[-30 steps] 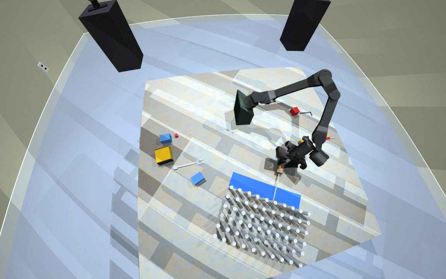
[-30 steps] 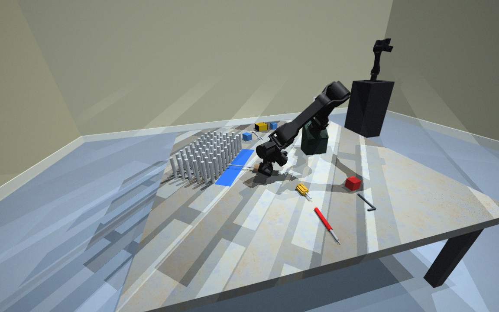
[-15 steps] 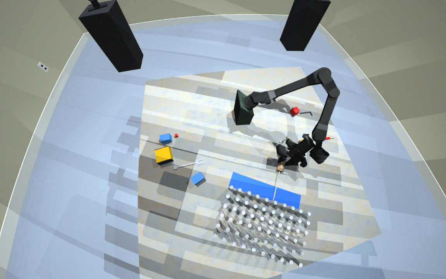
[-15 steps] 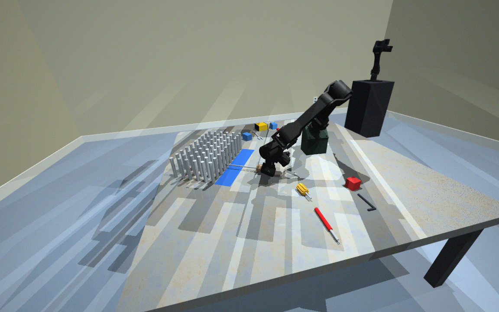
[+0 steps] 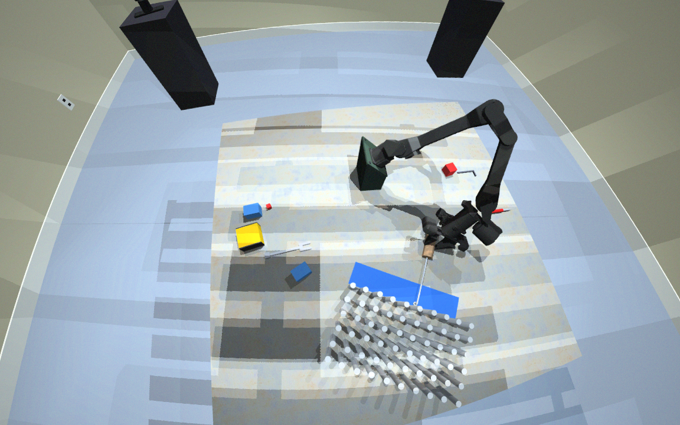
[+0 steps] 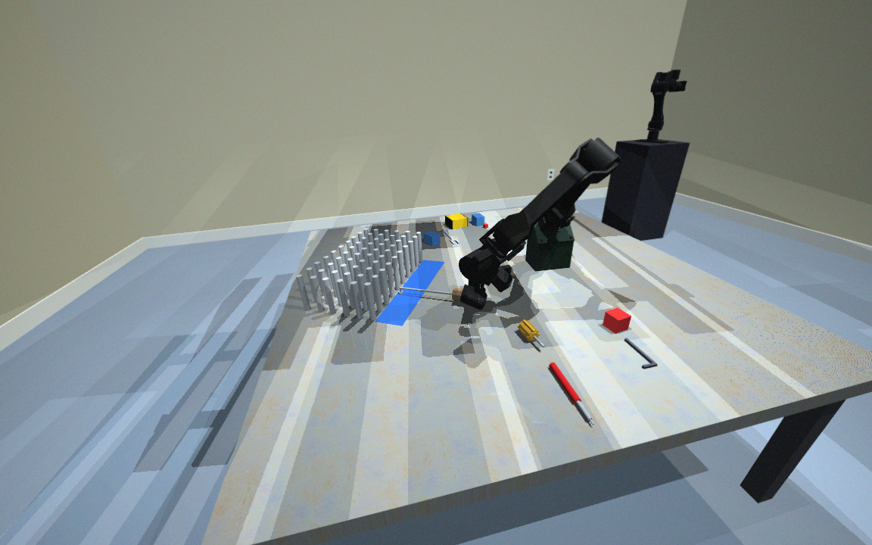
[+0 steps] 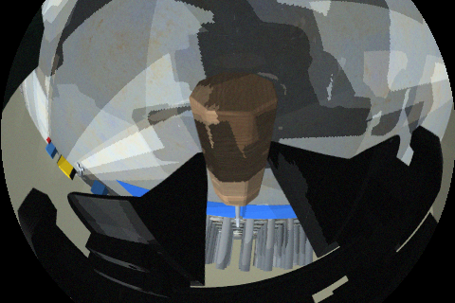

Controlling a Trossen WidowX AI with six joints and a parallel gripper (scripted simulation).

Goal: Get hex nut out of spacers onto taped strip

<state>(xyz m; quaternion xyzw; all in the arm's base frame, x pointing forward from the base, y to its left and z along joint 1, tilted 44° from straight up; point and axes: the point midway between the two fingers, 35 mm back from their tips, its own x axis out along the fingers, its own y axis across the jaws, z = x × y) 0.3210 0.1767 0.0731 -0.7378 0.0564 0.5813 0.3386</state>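
Clearly, the wrist view shows the tool [image 5: 429, 244] [image 6: 461, 295] [image 7: 235, 154] clamped, partly open, on a wooden handle [image 5: 428, 251] [image 6: 457, 294] [image 7: 236, 137]. Only the exterior view shows the yellow screwdriver [image 6: 528, 331], inward from the counter's [image 6: 724, 447] near edge.

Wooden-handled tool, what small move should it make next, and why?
Probably ease it straight back, wooden handle first: its tip is right by the front spacers, where sideways motion could nudge one. I can't confirm the nut's position.

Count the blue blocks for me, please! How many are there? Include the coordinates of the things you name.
2. One blue block [image 5: 252, 211] [image 6: 478, 219] [image 7: 51, 150] sits beside the tiny red cube [image 5: 268, 206] [image 6: 485, 225] [image 7: 48, 140]. The other blue block [image 5: 301, 272] [image 6: 431, 238] [image 7: 99, 187] is nearer the blue strip [image 5: 385, 280] [image 6: 422, 276] [image 7: 275, 212]. No other one is hidden behind the arm.
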